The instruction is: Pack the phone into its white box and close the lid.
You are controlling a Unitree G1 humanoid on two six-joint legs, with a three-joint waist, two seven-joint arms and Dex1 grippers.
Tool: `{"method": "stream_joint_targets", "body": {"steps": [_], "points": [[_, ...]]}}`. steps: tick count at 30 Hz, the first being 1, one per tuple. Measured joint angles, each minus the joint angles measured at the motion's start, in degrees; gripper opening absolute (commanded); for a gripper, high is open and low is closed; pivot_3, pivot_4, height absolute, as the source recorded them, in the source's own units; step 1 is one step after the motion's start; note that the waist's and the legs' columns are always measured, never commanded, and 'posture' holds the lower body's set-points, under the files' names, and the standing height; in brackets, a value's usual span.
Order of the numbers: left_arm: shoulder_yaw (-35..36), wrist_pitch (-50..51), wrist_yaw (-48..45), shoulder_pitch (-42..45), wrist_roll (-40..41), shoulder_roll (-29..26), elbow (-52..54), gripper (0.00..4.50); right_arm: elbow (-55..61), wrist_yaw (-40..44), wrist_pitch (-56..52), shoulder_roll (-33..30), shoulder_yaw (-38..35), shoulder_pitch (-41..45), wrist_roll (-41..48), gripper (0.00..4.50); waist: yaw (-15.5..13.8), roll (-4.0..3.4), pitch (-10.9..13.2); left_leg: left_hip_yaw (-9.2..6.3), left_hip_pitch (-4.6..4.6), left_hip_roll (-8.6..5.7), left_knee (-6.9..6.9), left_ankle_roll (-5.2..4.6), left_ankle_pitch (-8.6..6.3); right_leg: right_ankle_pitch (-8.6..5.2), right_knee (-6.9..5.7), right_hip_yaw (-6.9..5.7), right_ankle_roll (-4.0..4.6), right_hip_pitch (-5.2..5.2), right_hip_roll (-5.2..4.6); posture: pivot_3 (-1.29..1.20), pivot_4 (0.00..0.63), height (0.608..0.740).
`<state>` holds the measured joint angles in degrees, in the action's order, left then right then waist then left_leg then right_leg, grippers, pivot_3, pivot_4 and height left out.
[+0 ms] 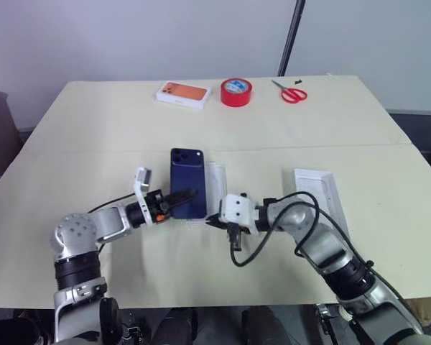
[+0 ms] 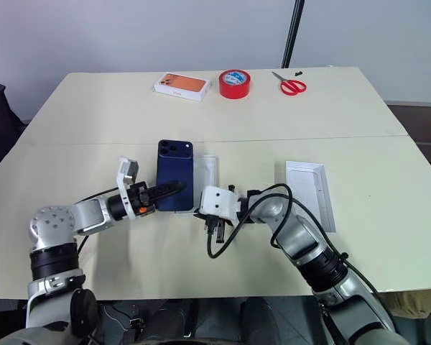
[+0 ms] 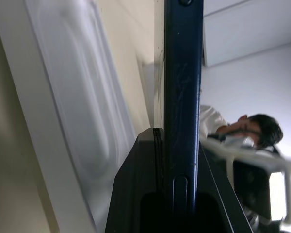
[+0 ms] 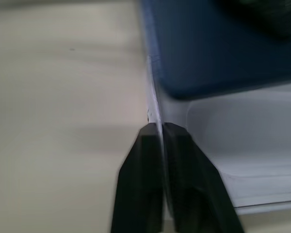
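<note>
- Navy-blue and glossy, the phone (image 1: 187,181) sits near the middle of the worktop (image 1: 93,136), back side up with its camera cluster at the far left corner, its right part overlapping the white box.
- Left pincer (image 1: 185,197) is pinching the phone: the left wrist view shows the phone's thin edge (image 3: 183,97) clamped between the two black fingers.
- White box (image 1: 217,177) lies directly under and to the right of the phone, its thin rim showing past the phone's right edge.
- Right pincer (image 4: 161,133) has its black fingers pressed onto the thin white wall of the white box at the near corner, just below the phone's near end; in the head views that pincer (image 1: 214,220) sits at the box's near edge.
- Lid (image 1: 320,192) rests open side up on the worktop to the right, well apart from the phone and box, beside the right arm.
- Along the far edge of the worktop stand an orange-topped box (image 1: 182,94), a red tape roll (image 1: 235,92) and red-handled scissors (image 1: 291,93), in that order from left to right.
</note>
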<state>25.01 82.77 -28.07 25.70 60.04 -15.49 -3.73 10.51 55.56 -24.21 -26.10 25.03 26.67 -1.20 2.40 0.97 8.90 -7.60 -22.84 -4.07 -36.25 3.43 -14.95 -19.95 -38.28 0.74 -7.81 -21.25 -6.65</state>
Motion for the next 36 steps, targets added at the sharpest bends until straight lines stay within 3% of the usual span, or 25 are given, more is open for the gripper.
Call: {"method": "stream_joint_targets", "body": {"steps": [3,17,26,36], "points": [[-0.5,-0.5,0.1,-0.3,0.0,0.0,0.0,0.0,0.0,0.5,0.2,-0.9,0.0,0.0,0.2,2.91,0.0,0.0,0.0,0.0,0.0,0.0,-0.01,0.0,0.0,0.0,0.0,0.0,0.0,-0.01,0.0,0.0,0.15,0.74],[-3.8,-6.9,1.9,0.7,-1.8,2.1,-3.0,0.0,1.3,1.3,-0.2,-10.0,-11.1,-2.7,5.8,2.91,-0.3,0.04,0.0,0.0,-0.06,-0.04,-0.03,-0.02,-0.01,0.0,0.04,-0.04,0.0,0.01,-0.01,0.0,0.15,0.74],[-8.1,-9.9,-1.2,4.3,-3.7,2.3,-6.7,4.29,0.6,-2.5,1.0,-9.5,-10.9,-3.6,4.3,2.95,-0.1,0.04,0.0,0.01,-0.07,-0.04,-0.1,-0.02,-0.01,0.0,0.03,-0.05,0.0,0.05,0.01,0.0,0.15,0.74],[-8.4,-9.2,-1.5,4.3,-3.3,1.4,-5.6,4.29,-2.5,-3.8,2.2,-7.1,-9.6,-2.1,3.5,2.95,0.1,0.03,0.0,0.01,0.01,-0.02,-0.09,-0.02,-0.01,0.0,0.03,-0.03,0.0,0.11,0.04,0.0,0.15,0.74]]}}
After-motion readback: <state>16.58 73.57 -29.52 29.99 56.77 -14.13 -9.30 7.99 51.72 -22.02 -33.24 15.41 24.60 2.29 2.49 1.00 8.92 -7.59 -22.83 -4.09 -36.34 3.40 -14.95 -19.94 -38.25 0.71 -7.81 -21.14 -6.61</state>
